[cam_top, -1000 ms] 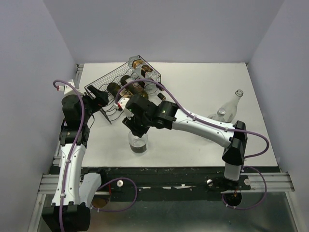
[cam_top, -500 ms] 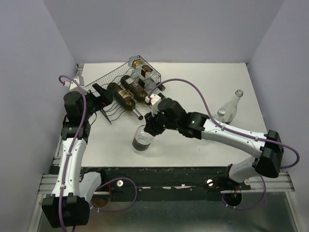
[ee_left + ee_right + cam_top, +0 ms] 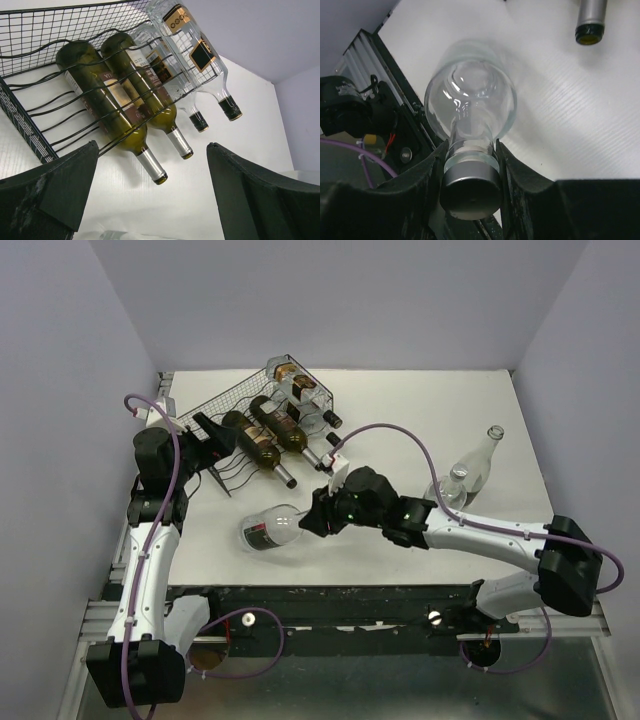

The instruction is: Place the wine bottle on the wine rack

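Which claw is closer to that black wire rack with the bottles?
Left. The left claw hangs open right beside the wire rack; the right claw is farther off, shut on a clear bottle.

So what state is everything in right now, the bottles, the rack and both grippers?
wine rack: holds four bottles, lying down.
clear bottle: capped, held sideways by its neck.
right gripper: shut on the clear bottle.
left gripper: open, empty.
two spare bottles: standing, untouched.
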Robot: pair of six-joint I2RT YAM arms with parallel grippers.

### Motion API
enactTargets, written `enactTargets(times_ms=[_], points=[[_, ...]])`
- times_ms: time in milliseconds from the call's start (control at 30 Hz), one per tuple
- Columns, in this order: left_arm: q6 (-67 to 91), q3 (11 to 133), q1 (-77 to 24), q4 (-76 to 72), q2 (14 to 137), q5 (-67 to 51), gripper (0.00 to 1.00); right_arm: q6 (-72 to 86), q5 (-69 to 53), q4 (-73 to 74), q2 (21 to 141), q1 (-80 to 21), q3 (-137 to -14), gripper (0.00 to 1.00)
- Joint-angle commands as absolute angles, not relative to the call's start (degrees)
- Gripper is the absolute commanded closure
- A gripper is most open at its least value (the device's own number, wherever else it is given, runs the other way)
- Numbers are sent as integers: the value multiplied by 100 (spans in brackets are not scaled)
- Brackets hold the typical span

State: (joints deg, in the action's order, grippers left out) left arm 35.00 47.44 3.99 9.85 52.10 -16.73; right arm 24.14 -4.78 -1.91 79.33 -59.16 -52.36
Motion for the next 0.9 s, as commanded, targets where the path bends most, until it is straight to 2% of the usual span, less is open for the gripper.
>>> enactTargets(times_ms=[0, 367, 667, 867], points=[[3507, 4825, 404, 923, 5229, -1793, 1, 2540, -518, 62, 8156, -5915, -4896, 99], [3472, 4816, 396, 932, 5273, -1793, 1, 2145, -896, -448, 8806, -5889, -4790, 99], [3445, 4816, 387, 905, 5335, -1802, 1, 1574, -914, -9, 9377, -5889, -5168, 99], [3445, 4834, 404, 888, 5361, -1811, 1, 1292, -537, 975, 10054, -6020, -5791, 99]])
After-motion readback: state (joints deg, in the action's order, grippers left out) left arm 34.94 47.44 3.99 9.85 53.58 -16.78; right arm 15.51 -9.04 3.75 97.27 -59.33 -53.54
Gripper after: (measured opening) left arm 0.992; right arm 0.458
